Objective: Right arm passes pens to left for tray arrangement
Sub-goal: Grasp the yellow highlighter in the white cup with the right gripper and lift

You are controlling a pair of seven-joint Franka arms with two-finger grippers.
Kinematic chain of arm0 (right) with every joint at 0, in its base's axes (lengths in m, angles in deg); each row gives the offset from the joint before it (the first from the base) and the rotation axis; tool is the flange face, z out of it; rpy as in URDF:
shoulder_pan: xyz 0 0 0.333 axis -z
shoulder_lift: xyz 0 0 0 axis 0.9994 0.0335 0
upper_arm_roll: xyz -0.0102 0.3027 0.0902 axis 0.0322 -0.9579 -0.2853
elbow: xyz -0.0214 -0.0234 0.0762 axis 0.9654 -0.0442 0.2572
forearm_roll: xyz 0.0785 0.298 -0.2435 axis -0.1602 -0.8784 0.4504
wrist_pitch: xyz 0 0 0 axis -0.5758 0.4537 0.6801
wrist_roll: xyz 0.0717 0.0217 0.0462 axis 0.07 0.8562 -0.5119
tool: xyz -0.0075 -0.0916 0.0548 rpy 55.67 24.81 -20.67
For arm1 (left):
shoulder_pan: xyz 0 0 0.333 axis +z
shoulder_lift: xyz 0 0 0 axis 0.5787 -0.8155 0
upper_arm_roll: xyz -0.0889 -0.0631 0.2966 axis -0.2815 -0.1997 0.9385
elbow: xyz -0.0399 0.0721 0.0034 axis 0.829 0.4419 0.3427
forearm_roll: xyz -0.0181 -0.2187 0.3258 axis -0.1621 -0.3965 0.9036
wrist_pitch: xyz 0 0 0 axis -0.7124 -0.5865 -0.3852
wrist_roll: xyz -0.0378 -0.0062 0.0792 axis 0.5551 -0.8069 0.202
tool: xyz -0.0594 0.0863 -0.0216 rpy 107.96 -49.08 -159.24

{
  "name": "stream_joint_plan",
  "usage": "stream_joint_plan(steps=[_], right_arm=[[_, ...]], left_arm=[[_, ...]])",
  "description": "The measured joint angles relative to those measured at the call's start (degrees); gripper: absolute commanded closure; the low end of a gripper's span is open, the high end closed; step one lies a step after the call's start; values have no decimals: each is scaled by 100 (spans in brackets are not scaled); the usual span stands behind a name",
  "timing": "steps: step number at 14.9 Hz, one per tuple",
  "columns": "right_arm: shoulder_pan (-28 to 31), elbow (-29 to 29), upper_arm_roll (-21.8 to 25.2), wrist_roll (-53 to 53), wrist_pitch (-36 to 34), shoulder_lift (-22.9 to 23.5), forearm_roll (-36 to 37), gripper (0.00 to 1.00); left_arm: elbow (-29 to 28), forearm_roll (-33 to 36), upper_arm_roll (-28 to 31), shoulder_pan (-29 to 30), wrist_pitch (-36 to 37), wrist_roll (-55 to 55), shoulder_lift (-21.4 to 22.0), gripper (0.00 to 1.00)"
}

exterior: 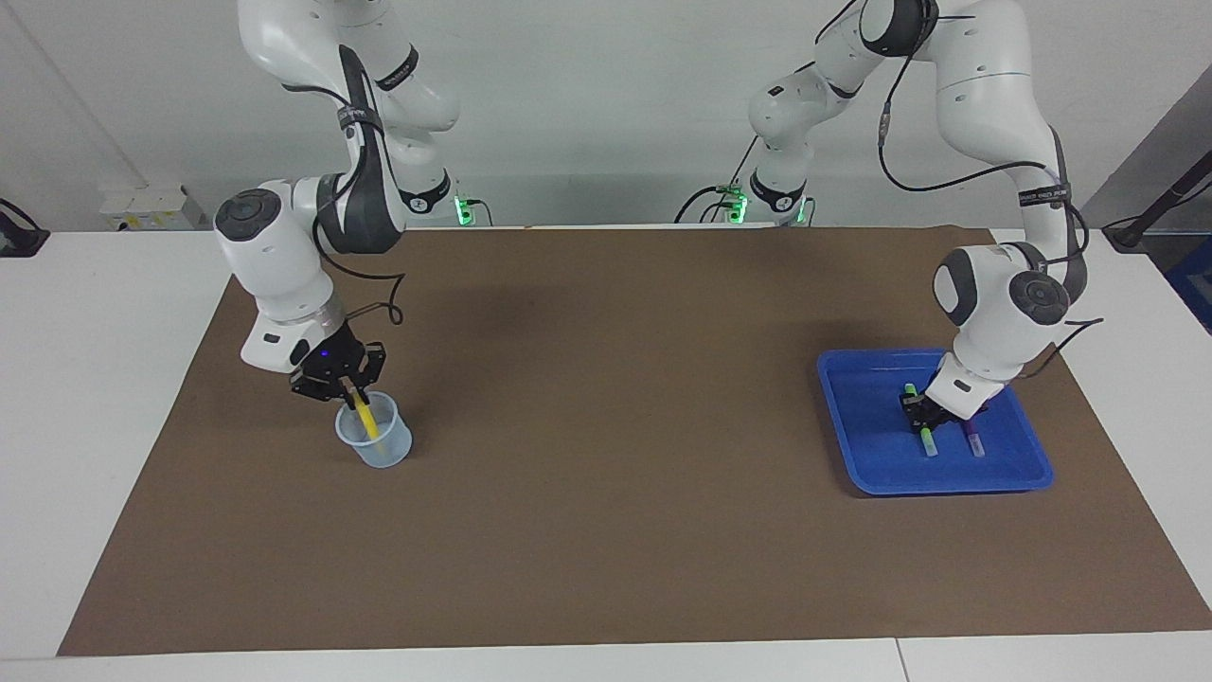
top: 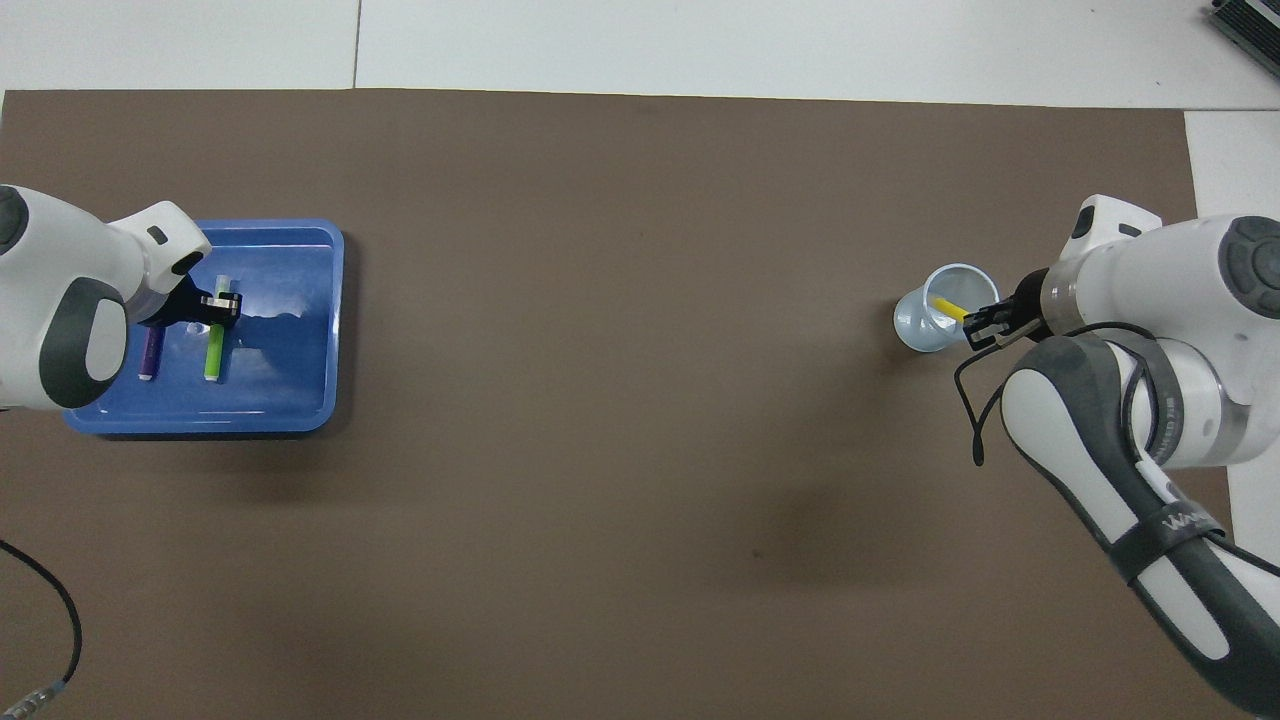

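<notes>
The yellow pen [exterior: 367, 421] stands tilted in a small translucent cup [exterior: 379, 445] toward the right arm's end of the table. My right gripper [exterior: 348, 390] is over the cup's rim, shut on the pen's upper end; it also shows in the overhead view [top: 975, 318]. The blue tray [exterior: 857, 417] sits toward the left arm's end. The green pen [exterior: 927, 440] and the purple pen [exterior: 973, 440] lie side by side in it. My left gripper [exterior: 920, 415] is low over the green pen, its fingers astride the pen and slightly open.
A brown mat [exterior: 606, 455] covers most of the white table. Between the cup and the tray there is only bare mat. Cables and the arm bases stand at the robots' edge of the table.
</notes>
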Motion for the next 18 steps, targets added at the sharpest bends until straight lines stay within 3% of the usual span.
stream_joint_plan(steps=[1, 3, 4, 10, 15, 16, 18], right_arm=[[0, -72, 0, 30, -94, -5, 1, 100], [-2, -308, -8, 68, -409, -19, 70, 100], [-4, -441, -17, 68, -577, -32, 164, 100], [-75, -984, -71, 68, -1285, -102, 282, 100], [-226, -1676, -107, 71, -2308, -169, 293, 100], [-315, -1813, -110, 71, -2477, -180, 293, 100], [-445, -1968, -115, 63, -2607, -189, 294, 100]], left_arm=[[-1, 0, 0, 0, -2, 0, 1, 83], [-2, 1, 0, 0, -3, 0, 1, 72], [-3, 2, 0, 0, -4, 0, 1, 51], [-19, 5, 0, 2, -9, -6, 0, 47], [-19, 5, -5, 3, -9, -6, 0, 43], [-19, 6, -6, 2, -9, -6, 0, 40], [-13, 6, -6, 3, -11, -6, 1, 12]])
